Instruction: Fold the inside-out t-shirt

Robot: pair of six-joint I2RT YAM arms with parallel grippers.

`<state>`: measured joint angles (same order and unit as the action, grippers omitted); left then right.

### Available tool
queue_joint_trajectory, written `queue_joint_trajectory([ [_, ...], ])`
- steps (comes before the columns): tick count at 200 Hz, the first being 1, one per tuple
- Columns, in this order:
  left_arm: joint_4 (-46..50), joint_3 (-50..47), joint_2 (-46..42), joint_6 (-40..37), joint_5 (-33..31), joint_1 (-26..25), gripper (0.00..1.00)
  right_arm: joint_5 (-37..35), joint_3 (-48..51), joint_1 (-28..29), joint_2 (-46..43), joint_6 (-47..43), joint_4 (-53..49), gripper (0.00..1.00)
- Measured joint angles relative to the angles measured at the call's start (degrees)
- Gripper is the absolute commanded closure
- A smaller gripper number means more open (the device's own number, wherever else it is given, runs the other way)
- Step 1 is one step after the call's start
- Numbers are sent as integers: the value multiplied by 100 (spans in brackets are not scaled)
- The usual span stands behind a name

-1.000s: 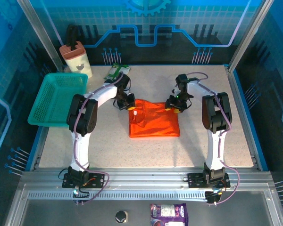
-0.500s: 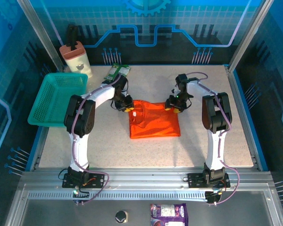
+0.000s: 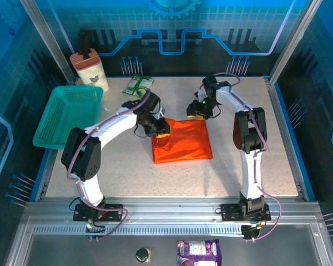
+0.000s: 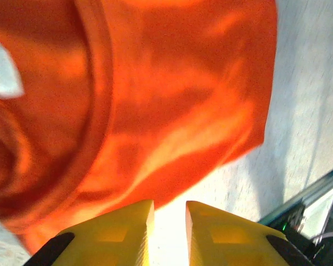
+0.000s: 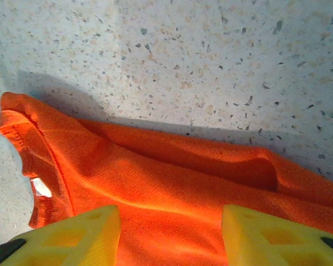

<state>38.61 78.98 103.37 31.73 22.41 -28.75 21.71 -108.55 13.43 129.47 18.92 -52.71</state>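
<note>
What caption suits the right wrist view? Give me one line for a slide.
Right gripper, jaws open, hovers above the inside-out t-shirt lying wrinkled on the speckled table.

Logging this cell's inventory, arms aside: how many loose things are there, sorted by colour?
Orange-red: 1, the t-shirt
Teal: 1, the mesh basket
Green: 1, the packet
Pink and cream: 1, the jug
Purple: 1, the pouch
Dark grey: 1, the small round object
Total: 6
</note>
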Motion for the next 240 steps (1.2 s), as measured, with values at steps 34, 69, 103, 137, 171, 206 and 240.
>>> queue_joint_trajectory([
  [34, -125, -562, 24, 214, 203, -463, 80, 26, -94, 2, 365, -59, -87, 49],
  [69, -181, -1025, 225, 293, 245, -435, 81, -81, -83, -37, 468, -101, -146, 49],
  [103, -229, -1161, 509, 282, 232, -98, 81, -267, 695, -155, -13, -105, -7, 49],
  [137, -223, -929, 769, 118, 234, 433, 81, -490, 1954, -271, -804, -96, 105, 48],
  [171, -83, -39, 1390, -197, 236, 831, 81, -540, 3425, -236, -1766, 103, 315, 48],
  [206, 74, 929, 2024, -463, 260, 1040, 80, -356, 4634, 267, -2583, 612, 614, 48],
  [240, 221, 2026, 2634, -684, 181, 1104, 78, -33, 4865, 1169, -2800, 1073, 824, 48],
])
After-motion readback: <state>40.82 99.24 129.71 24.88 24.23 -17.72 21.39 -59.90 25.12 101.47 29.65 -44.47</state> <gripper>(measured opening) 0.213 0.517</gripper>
